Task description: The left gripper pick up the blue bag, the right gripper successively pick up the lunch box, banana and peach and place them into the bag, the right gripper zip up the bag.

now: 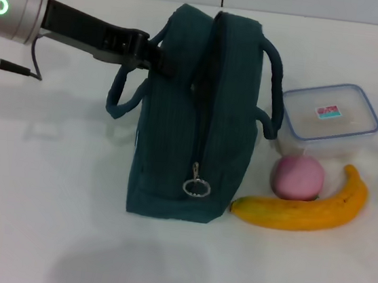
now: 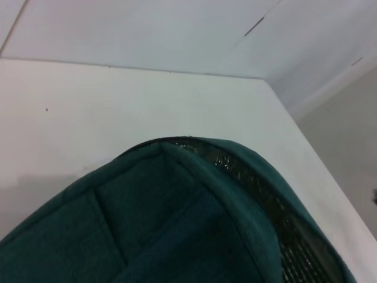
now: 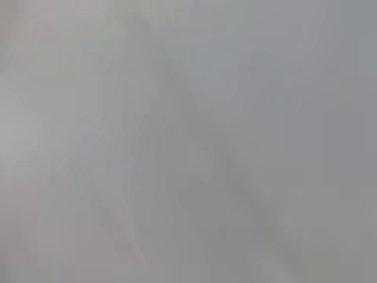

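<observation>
reaching left gripper (image 1: pixel 158 61) at bag (image 1: pixel 194 128) top, by near handle (image 1: pixel 128 90) | finger state: cannot tell | bag standing mid-table, zipper line running toward camera | lunch box (image 1: pixel 329 118), peach (image 1: pixel 297 178), banana (image 1: pixel 301 207) lying beside bag, away from gripper | right gripper out of view

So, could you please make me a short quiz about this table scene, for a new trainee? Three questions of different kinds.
1. True or false: the peach is already inside the bag.
2. Multiple choice: where is the left gripper? A) at the top of the bag, by a handle; B) on the banana; C) on the lunch box.
3. Fill in: the ring of the zip pull hangs near the ___ of the bag, on the side facing the camera.

Key: 1 false, it lies on the table between lunch box and banana. 2 A. 3 bottom.
</observation>
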`<state>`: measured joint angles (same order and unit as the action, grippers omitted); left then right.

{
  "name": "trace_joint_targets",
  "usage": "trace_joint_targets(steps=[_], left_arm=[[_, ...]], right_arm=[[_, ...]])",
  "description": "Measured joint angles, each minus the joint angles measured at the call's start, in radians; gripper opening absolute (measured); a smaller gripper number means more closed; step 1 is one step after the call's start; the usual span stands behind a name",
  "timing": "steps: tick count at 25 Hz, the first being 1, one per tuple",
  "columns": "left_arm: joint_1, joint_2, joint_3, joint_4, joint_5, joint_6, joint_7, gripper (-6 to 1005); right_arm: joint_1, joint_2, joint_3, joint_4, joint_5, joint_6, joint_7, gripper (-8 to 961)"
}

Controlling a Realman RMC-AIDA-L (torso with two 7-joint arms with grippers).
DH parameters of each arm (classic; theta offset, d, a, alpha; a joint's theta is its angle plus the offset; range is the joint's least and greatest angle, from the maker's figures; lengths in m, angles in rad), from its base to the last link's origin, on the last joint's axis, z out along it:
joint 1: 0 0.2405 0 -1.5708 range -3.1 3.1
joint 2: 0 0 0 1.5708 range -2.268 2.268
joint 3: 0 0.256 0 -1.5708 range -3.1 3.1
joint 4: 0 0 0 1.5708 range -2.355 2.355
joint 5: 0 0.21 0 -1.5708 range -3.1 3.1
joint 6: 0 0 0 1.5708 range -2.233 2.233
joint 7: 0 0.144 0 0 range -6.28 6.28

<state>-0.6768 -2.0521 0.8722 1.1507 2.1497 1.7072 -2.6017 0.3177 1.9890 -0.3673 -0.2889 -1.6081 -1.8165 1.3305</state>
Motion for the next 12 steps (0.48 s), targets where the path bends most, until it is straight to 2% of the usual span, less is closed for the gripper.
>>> trace_joint_targets(steps=[5,12], left_arm=[[0.012,-0.003,0.0,0.002,0.0,0.0,0.013,50],[0.019,-0.013,0.006,0.007,0.0,0.001,0.045,51]], right_arm=[[-0.015,0.006,0.173,0.12,0.004,0.233,0.182,816],[0.016,0.018,0.17,0.158,-0.003,0.459,0.348,816]])
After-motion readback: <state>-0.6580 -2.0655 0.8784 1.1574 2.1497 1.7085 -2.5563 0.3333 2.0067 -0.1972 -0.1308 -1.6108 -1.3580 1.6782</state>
